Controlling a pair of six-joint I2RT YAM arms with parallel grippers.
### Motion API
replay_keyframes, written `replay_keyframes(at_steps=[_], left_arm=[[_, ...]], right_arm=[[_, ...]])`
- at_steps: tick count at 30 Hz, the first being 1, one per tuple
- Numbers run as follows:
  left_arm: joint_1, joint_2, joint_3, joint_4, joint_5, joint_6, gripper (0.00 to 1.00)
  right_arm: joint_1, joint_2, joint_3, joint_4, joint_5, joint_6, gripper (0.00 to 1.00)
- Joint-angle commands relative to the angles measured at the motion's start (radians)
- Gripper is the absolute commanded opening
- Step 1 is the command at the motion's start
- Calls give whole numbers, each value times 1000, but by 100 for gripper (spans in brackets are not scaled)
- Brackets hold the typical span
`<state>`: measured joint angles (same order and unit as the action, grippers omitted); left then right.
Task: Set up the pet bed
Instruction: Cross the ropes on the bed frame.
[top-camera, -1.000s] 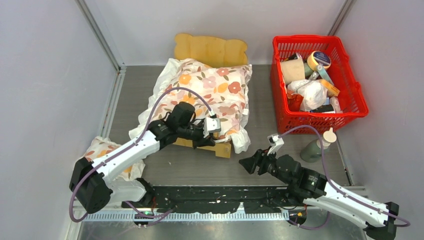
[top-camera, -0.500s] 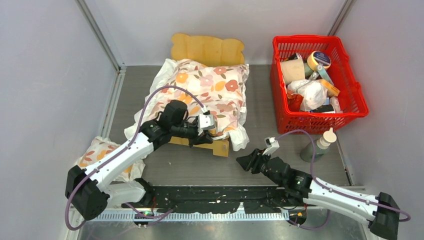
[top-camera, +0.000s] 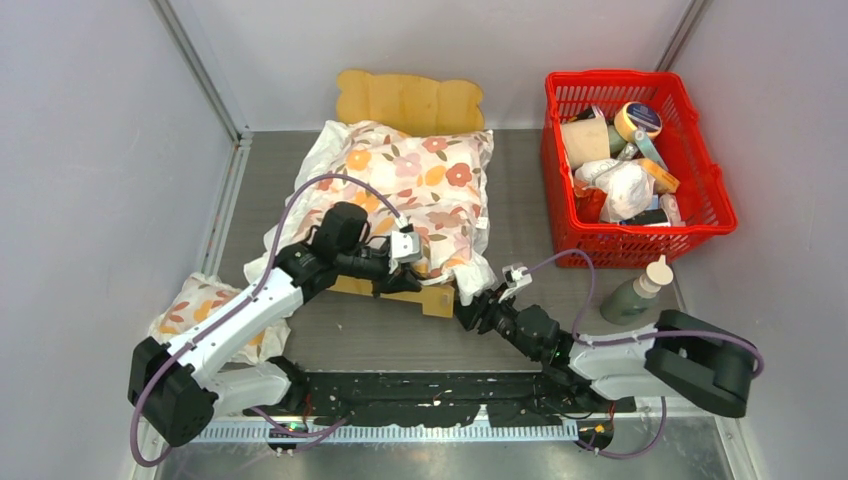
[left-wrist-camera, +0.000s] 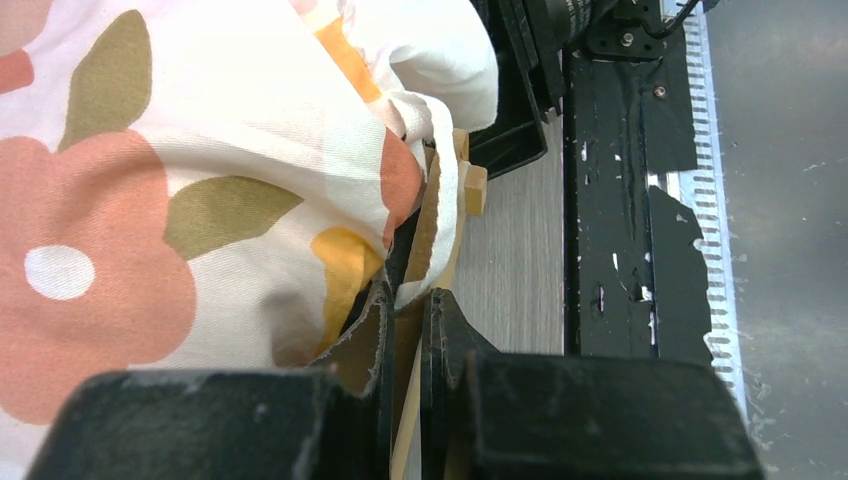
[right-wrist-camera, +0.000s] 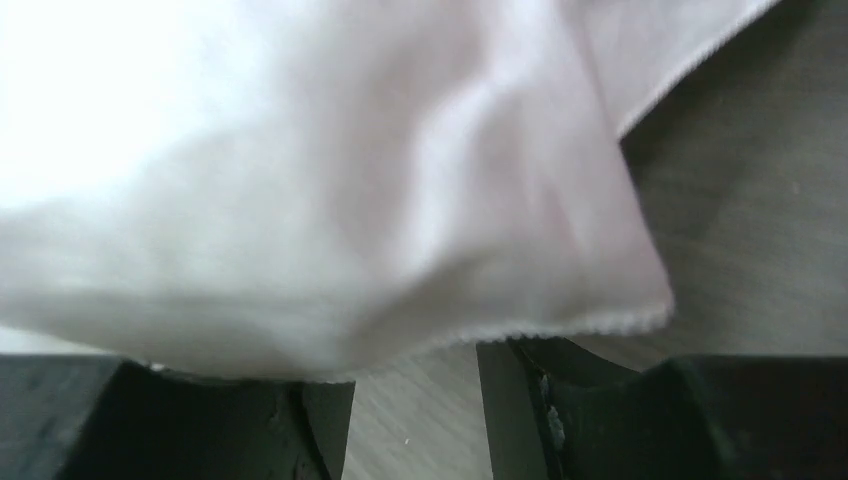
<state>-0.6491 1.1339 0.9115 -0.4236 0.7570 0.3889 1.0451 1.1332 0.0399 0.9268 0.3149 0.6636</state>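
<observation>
Swinging left across the near table (top-camera: 380, 335), the right gripper (top-camera: 468, 313) now sits at the near right corner of the pet bed (top-camera: 432, 300); a second ago it hung slightly to the right. Its fingers (right-wrist-camera: 600, 410) stand partly apart with bare table between them. A white cloth hem (right-wrist-camera: 400, 250) droops just past their tips, ungripped as far as shows. The left gripper (top-camera: 400, 283) stays pinched almost closed on a white cloth edge beside the bed's near wooden rail (left-wrist-camera: 448, 210). Bed and floral cushion (top-camera: 420, 185) have slid slightly left. The cushion hides the sleeping surface, so only the rail and the scalloped headboard (top-camera: 410, 102) show. Far right, labels in the red basket (top-camera: 600, 245) are too small to read. A bottle (top-camera: 632, 297) stands just near of it.
</observation>
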Motion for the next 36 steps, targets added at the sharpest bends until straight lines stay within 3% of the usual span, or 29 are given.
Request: replay_keyframes(at_steps=[1,4,7,12,28,30,36], left_arm=[[36,-49,28,103,95,-32,0],[45,-37,38,88,123,-20,0],[56,-19,51,69,144,-8,0],[63,-1,65,43,156,7,0],[72,15,83,26,175,8,0],[71,18,84,25,173,8,0],[71,27,84,30,179,8,0]], right_arm=[[-36,158,-22,460,-77,-186,51],[-118,305,-31,662,-224,-240,53],[-141,372,17,692,-403,-312,55],[-141,356,33,691,-430,-386,64],[-145,365,102,693,-518,-546,61],[-145,368,118,693,-540,-555,57],[-145,397,150,693,-582,-540,27]])
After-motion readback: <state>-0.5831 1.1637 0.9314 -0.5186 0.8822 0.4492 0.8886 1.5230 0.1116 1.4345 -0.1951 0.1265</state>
